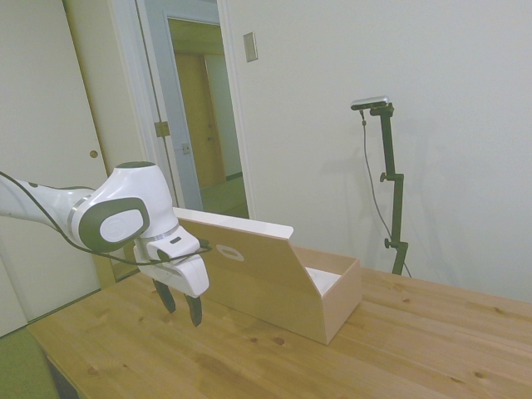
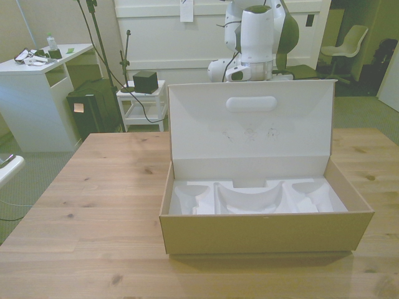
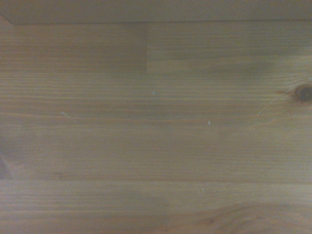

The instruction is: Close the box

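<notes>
Gripper [image 1: 183, 306] pointing down behind box [image 1: 287, 287] w/ lid upright, fingers slightly apart, empty.

Nothing legible is showing anywhere: faint marks are sitting on the white inside of the box's [image 2: 249, 180] lid, too small to read.

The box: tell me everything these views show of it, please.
The box is long, rectangular and tan outside, like plywood or stiff board, white inside. It sits flat on the wooden table, open. Its hinged lid stands nearly upright at the back, with an oval finger slot near its top edge. A white moulded insert with empty recesses fills the base. Nothing touches it: the claw hangs behind the lid, clear of it.
</notes>
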Robot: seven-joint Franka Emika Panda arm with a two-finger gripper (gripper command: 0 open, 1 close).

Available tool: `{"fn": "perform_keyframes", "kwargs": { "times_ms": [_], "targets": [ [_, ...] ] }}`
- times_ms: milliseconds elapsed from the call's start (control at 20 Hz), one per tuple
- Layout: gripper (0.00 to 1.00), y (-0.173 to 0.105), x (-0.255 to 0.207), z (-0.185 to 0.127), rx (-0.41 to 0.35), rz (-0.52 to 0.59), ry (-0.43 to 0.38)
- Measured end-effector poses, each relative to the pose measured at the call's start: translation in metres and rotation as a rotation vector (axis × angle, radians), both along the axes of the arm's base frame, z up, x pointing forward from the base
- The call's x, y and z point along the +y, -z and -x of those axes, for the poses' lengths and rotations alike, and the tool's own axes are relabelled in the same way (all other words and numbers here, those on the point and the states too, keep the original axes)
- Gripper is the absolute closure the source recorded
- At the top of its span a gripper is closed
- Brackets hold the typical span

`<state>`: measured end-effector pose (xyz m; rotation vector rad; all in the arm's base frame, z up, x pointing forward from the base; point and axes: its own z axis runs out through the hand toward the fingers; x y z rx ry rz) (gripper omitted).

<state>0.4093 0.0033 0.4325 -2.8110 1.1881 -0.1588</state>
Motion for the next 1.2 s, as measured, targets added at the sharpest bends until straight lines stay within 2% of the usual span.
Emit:
{"fn": "perform_keyframes", "kwargs": {
  "times_ms": [400, 850, 1200],
  "targets": [
    [0.0, -0.006, -0.002, 0.001, -0.01, 0.009, 0.018],
    [0.0, -0.061, -0.029, 0.011, -0.09, -0.013, 0.071],
    [0.0, -0.099, -0.052, 0.006, -0.163, -0.021, 0.116]
  ]
}}
